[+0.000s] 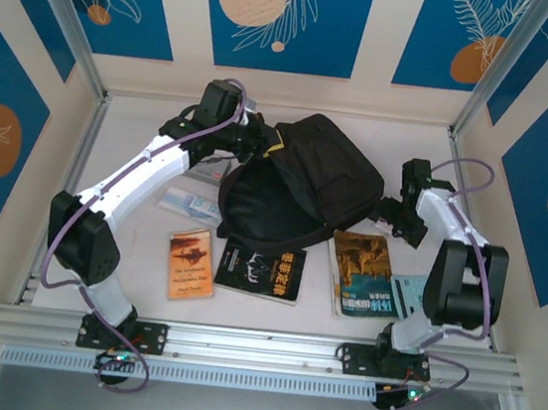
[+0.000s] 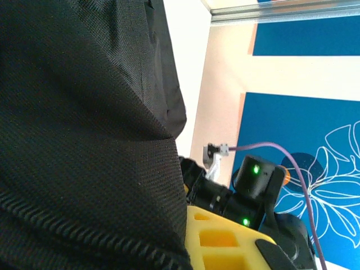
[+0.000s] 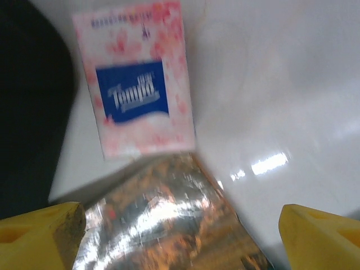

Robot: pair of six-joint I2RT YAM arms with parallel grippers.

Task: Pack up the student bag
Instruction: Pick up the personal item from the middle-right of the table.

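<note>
Plainly, with the left gripper (image 1: 246, 147) pinching the rim of the student bag (image 1: 302, 183) mid-table and the right gripper (image 3: 180, 225) spread empty above the glossy book (image 3: 152, 216), a shallow grab may skid off its slick cover.

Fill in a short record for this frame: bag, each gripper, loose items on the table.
bag: student bag, black, at the far middle of the table
left gripper: left gripper shut on the bag's left edge fabric
right gripper: right gripper open, empty, above the gold-covered book
tissues: pink tissue pack flat, just beyond that book
unpacked: orange book, black book, teal book in front of the bag
</note>
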